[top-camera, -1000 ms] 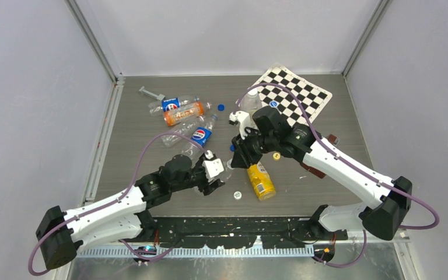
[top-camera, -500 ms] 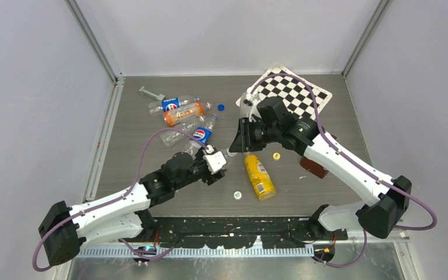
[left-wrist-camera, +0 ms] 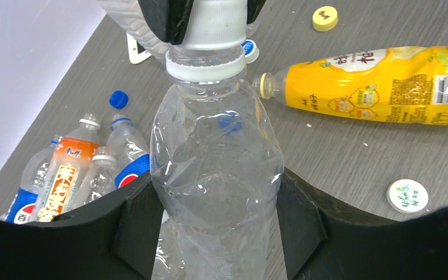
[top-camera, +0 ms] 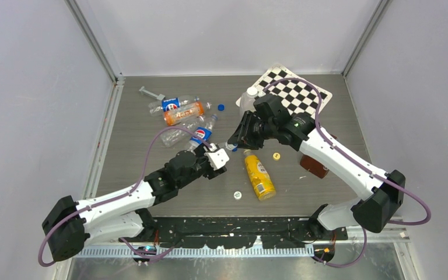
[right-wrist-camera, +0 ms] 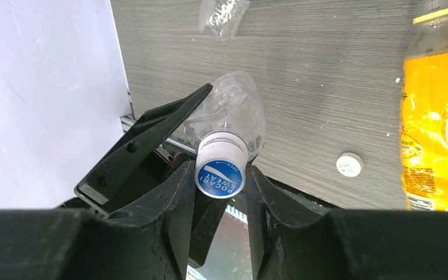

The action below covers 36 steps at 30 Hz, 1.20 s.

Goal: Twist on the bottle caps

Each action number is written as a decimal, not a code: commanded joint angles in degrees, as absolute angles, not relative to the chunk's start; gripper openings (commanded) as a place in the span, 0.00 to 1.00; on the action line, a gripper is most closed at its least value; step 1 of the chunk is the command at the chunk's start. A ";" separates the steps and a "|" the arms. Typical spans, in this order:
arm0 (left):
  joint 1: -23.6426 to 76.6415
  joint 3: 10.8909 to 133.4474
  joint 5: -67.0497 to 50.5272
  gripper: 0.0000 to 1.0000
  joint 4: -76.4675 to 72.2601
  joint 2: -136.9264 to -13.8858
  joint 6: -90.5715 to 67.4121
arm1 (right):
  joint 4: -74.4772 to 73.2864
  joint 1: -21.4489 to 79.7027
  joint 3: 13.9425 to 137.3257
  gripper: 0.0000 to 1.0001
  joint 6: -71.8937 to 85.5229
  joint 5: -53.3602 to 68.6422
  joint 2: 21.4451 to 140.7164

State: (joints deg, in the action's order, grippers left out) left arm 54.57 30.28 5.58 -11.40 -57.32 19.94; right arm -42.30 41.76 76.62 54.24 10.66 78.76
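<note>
The clear, crumpled plastic bottle (left-wrist-camera: 216,169) is at the centre of the top view. Its long axis slants from lower left to upper right, neck toward the right gripper (top-camera: 237,140). The ribbed white, blue-topped cap (right-wrist-camera: 220,175) on its neck is pinched in that gripper's narrow jaws. The left gripper (top-camera: 217,158) has its jaws clasped on the body. Underneath is a grey wood-grain counter (top-camera: 134,151), enclosed by pale walls (top-camera: 35,87).

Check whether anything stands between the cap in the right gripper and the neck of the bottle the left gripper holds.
Nothing visible does. The cap, pinched by the right gripper, sits directly on the neck of the clear bottle that the left gripper clamps.
</note>
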 commanded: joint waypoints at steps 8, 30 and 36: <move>55.11 31.69 6.54 0.00 -28.92 -57.48 20.40 | -39.38 42.88 79.37 0.56 59.82 6.89 77.74; 50.40 36.47 -1.20 0.00 -17.31 -61.57 2.55 | -38.12 36.03 84.20 0.90 27.17 13.70 68.18; 44.83 38.04 -17.28 0.00 -18.35 -63.42 -3.74 | -31.13 27.75 80.73 0.86 16.27 31.08 67.58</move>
